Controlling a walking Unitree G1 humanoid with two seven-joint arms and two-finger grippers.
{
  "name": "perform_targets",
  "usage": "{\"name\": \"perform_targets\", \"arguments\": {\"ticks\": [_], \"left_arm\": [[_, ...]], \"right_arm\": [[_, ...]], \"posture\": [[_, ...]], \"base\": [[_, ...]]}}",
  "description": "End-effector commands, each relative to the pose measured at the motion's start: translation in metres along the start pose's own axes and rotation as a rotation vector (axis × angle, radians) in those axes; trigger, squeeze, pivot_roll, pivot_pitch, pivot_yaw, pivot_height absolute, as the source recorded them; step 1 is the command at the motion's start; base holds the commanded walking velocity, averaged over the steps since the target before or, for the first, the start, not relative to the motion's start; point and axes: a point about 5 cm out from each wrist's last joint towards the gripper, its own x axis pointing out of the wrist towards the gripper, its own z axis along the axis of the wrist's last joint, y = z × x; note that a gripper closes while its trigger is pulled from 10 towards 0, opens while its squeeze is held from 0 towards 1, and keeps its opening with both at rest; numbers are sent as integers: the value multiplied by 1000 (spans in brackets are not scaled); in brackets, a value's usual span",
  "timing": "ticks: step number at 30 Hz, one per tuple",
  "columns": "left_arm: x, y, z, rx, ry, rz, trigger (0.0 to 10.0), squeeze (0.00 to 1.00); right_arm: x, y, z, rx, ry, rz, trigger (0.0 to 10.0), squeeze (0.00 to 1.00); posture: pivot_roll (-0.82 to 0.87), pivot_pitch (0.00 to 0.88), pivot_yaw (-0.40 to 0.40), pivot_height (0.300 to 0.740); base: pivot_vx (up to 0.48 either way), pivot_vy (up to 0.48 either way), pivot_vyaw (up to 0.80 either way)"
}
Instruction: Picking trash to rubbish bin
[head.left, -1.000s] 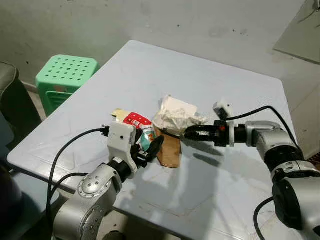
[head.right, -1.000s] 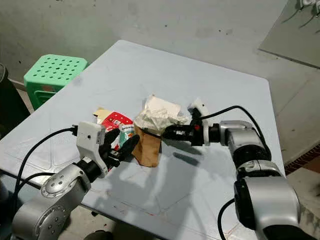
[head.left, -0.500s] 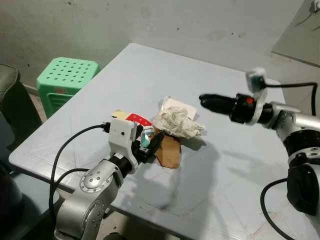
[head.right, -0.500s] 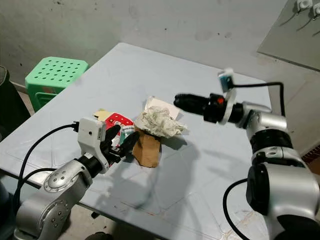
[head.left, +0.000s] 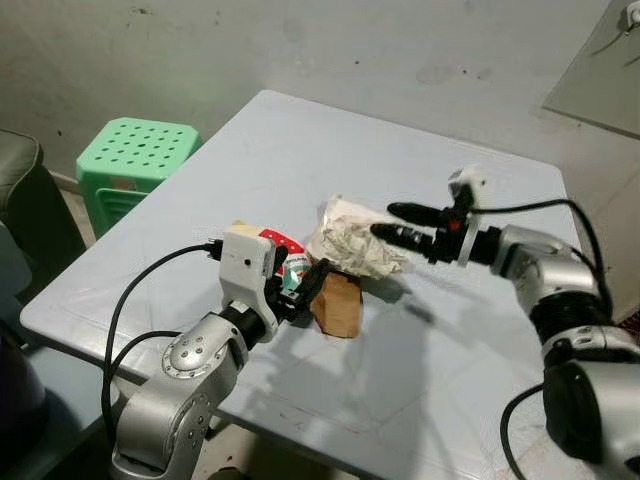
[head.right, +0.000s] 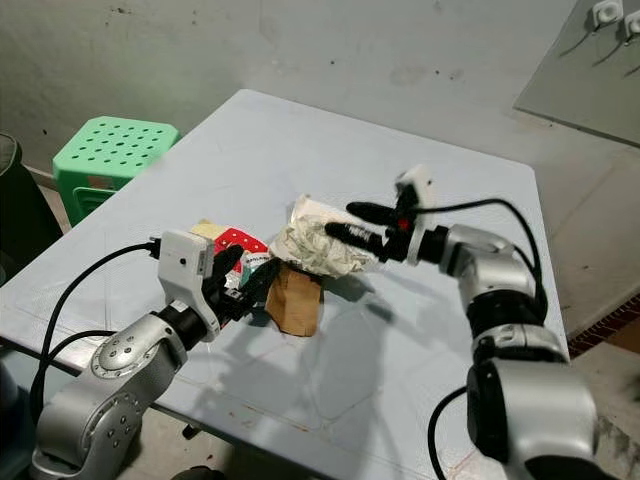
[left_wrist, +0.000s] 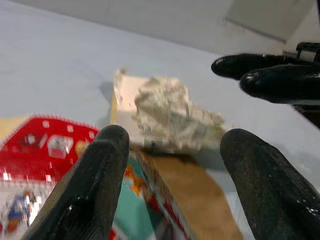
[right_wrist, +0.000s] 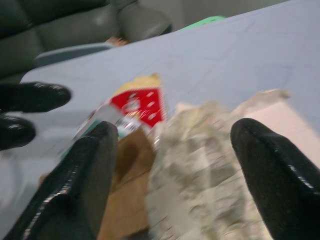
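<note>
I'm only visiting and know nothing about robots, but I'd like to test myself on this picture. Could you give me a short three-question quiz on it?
1. True or false: the right gripper has its fingers open, right by the crumpled paper.
2. Which lies nearest the left gripper? A) the brown paper bag B) the green stool C) the wall
3. Fill in: the trash lies on a pale blue ____.

Key: 1 true. 2 A. 3 table.
</note>
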Motion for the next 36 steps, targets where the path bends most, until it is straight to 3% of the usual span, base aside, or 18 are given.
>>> {"name": "perform_targets", "arguments": {"ticks": [1,10,12,13,14,26,32,36], "left_arm": [[-1,-5,1,12,-9,-25,10000,0],[-3,-13,-3,13,7,-51,10000,0],[-3,-13,-4,15,7,-51,10000,0],[-3,-13,-4,16,7,-51,10000,0],[-3,-13,-3,15,6,-51,10000,0],[-4,-12,-3,17,5,-39,10000,0],[-5,-11,-3,21,6,-33,10000,0],[-5,-11,-2,22,6,-30,10000,0]], "right_arm": [[-1,1,7,-55,-3,17,10000,1000],[-5,8,-1,-25,35,96,10000,1000],[-5,10,-2,-53,59,101,10000,1000],[-5,10,-4,-64,77,96,10000,937],[-5,10,-6,-63,93,91,10000,0],[5,14,-27,-108,183,-17,10000,0],[6,15,-31,-164,177,-72,10000,0],[5,15,-33,-152,175,-73,10000,0]], "posture": [[128,49,-107,740],[121,50,-107,740],[120,50,-107,740],[121,49,-108,740],[120,49,-109,740],[125,67,-110,740],[126,73,-109,740],[129,74,-110,740]], "base": [[0,0,0],[0,0,0],[0,0,0],[0,0,0],[0,0,0],[0,0,0],[0,0,0],[0,0,0]]}}
